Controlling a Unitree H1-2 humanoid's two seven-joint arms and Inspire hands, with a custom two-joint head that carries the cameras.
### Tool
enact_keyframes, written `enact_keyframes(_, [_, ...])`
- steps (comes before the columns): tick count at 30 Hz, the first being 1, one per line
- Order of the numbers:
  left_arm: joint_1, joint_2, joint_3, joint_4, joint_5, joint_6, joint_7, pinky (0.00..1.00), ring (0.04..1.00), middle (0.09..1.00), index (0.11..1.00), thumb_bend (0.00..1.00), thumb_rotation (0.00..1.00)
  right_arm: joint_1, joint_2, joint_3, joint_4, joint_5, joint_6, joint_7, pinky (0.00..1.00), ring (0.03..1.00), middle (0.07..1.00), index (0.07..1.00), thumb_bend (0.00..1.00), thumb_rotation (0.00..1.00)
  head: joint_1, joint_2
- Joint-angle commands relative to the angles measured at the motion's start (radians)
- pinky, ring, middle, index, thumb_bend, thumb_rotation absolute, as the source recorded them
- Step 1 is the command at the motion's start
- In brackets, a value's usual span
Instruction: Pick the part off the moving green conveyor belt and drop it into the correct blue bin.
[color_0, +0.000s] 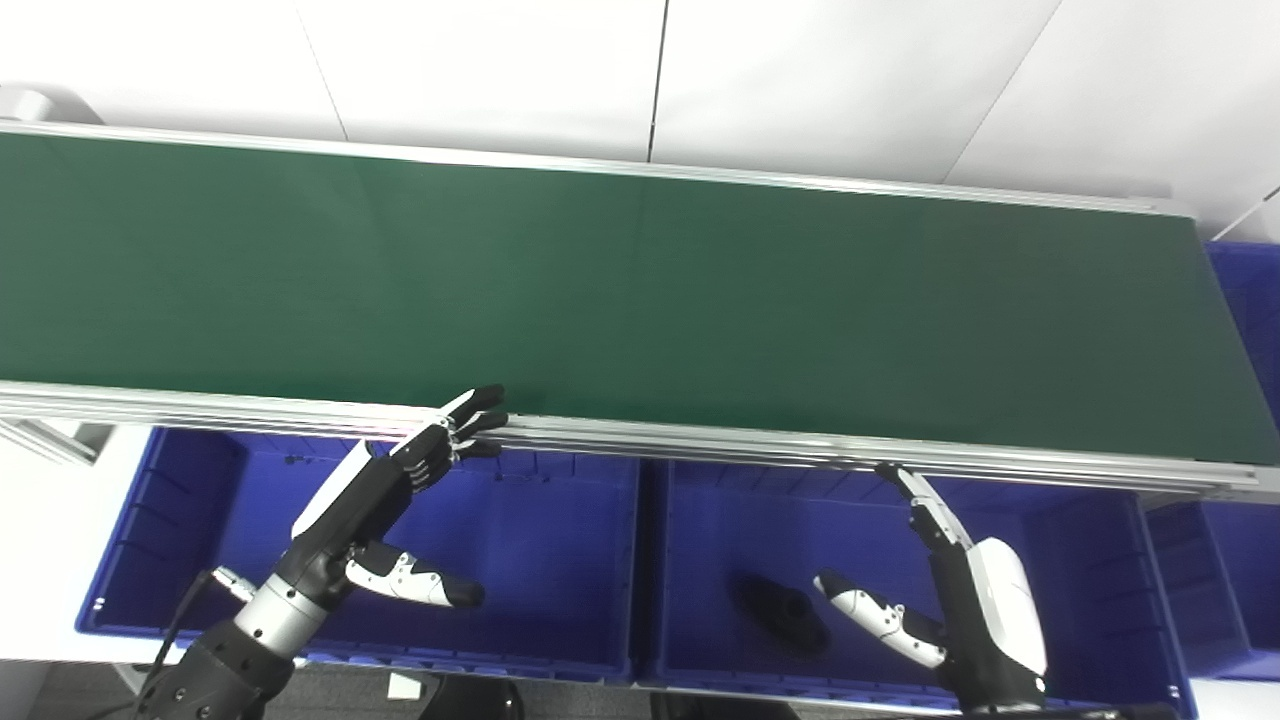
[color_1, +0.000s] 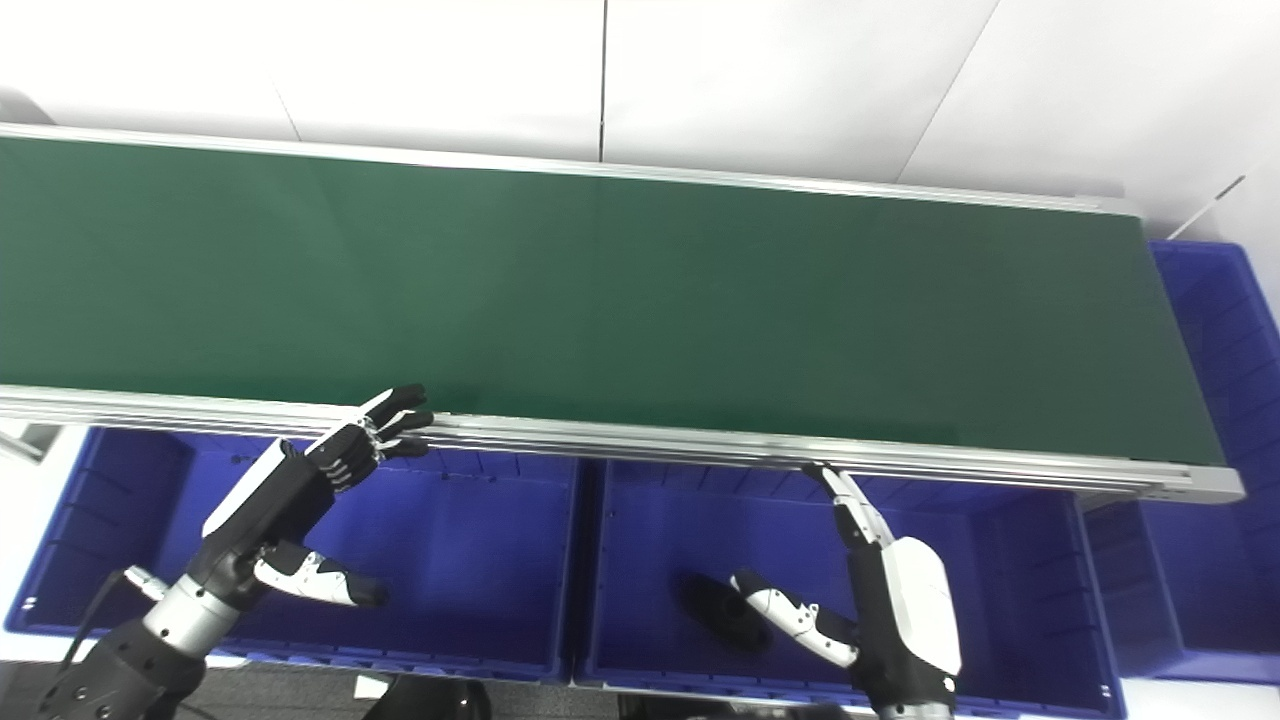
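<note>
Nearest, the left hand (color_0: 385, 500) and the right hand (color_0: 960, 590) hang over two blue bins (color_0: 560, 560), fingers spread and holding nothing. The left fingers (color_0: 470, 410) reach the belt's near metal rail (color_0: 700, 440). The green conveyor belt (color_0: 640, 300) lies bare. A black part (color_0: 785, 612) lies in the middle bin (color_0: 1100, 600), just beside the right thumb.

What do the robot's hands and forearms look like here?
Both the left hand and the right hand have black bodies with white back-of-hand covers and white finger segments; the left fingertips are black. The left wrist is a silver cylinder on a black forearm, with a thin black cable alongside.
</note>
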Motion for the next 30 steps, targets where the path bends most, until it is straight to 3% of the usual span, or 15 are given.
enact_keyframes(1, [-0.012, -0.001, 0.002, -0.011, -0.006, -0.033, 0.002, 0.83, 0.914, 0.964, 0.935, 0.93, 0.41, 0.002, 0.0, 0.011, -0.039, 0.02, -0.063, 0.012, 0.81, 0.894, 0.904, 0.908, 0.81, 0.83, 0.009, -0.003])
enact_keyframes(8, [0.002, -0.003, -0.009, -0.021, 0.007, -0.033, 0.02, 0.84, 0.916, 0.966, 0.941, 0.94, 0.4, -0.008, 0.017, 0.048, -0.046, 0.105, -0.071, 0.072, 0.79, 0.878, 0.921, 0.93, 0.87, 0.79, 0.066, -0.017])
enact_keyframes(13, [0.011, -0.003, -0.025, -0.035, 0.032, -0.033, 0.048, 0.85, 0.925, 0.973, 0.938, 0.95, 0.43, -0.033, 0.023, 0.067, -0.045, 0.131, -0.082, 0.1, 0.79, 0.886, 0.933, 0.947, 0.91, 0.84, 0.078, -0.025])
enact_keyframes(17, [0.019, 0.001, -0.036, -0.044, 0.039, -0.033, 0.064, 0.85, 0.922, 0.978, 0.94, 0.94, 0.43, -0.06, 0.026, 0.087, -0.03, 0.166, -0.103, 0.125, 0.8, 0.89, 0.939, 0.954, 0.88, 0.89, 0.084, -0.029])
enact_keyframes(21, [0.025, 0.002, -0.045, -0.049, 0.033, -0.033, 0.073, 0.87, 0.936, 0.979, 0.94, 0.94, 0.42, -0.083, 0.034, 0.098, 0.001, 0.189, -0.139, 0.126, 0.82, 0.901, 0.941, 0.961, 0.84, 0.88, 0.087, -0.034])
enact_keyframes(30, [0.029, 0.003, -0.049, -0.038, 0.029, -0.033, 0.076, 0.9, 0.955, 0.984, 0.944, 0.94, 0.4, -0.094, 0.052, 0.09, 0.017, 0.183, -0.144, 0.125, 0.88, 0.937, 0.968, 0.983, 0.82, 0.88, 0.089, -0.046])
